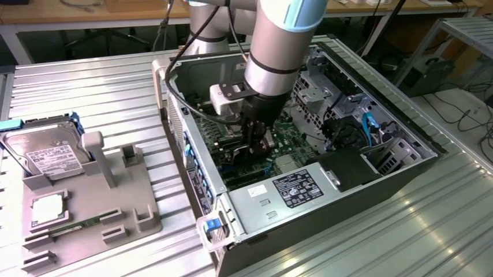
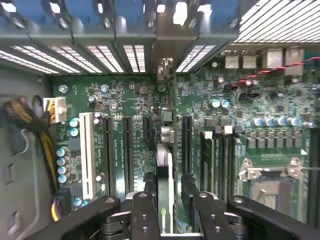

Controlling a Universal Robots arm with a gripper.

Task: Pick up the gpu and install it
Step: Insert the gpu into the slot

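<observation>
Wrist view: the gpu (image 2: pixel 164 165) is seen edge-on, a thin card standing upright on the green motherboard (image 2: pixel 130 100), in line with the expansion slots.
Gpu's place: inside the open computer case (image 1: pixel 400 124), directly under the gripper, between two long black slots.
Gripper: the gripper (image 2: pixel 169 177) straddles the card, one side of it on each face; in the exterior view it (image 1: pixel 258 144) sits deep in the case.
Claw state: I cannot tell whether it is clamped on the card or standing just clear of it.
Arm pose: one arm (image 1: pixel 281 40) comes in from 12 o'clock in the exterior view and points steeply down into the case, its wrist vertical over the board.
Slots beside the card: one white slot (image 2: pixel 87 150), three long black slots (image 2: pixel 107 150) and one short black slot (image 2: pixel 146 127).
Other board parts: one CPU socket (image 2: pixel 265 175) and one yellow-and-black cable bundle (image 2: pixel 25 120).
Case contents: one power supply (image 1: pixel 289 193) with a label, at 6 o'clock from the gripper in the exterior view.
Outside the case: one grey parts tray (image 1: pixel 115 202) at 9 o'clock from the case, well apart from the gripper.
Tray contents: one hard drive (image 1: pixel 46 153) propped up, one processor chip (image 1: pixel 48 209), one memory stick (image 1: pixel 77 222).
</observation>
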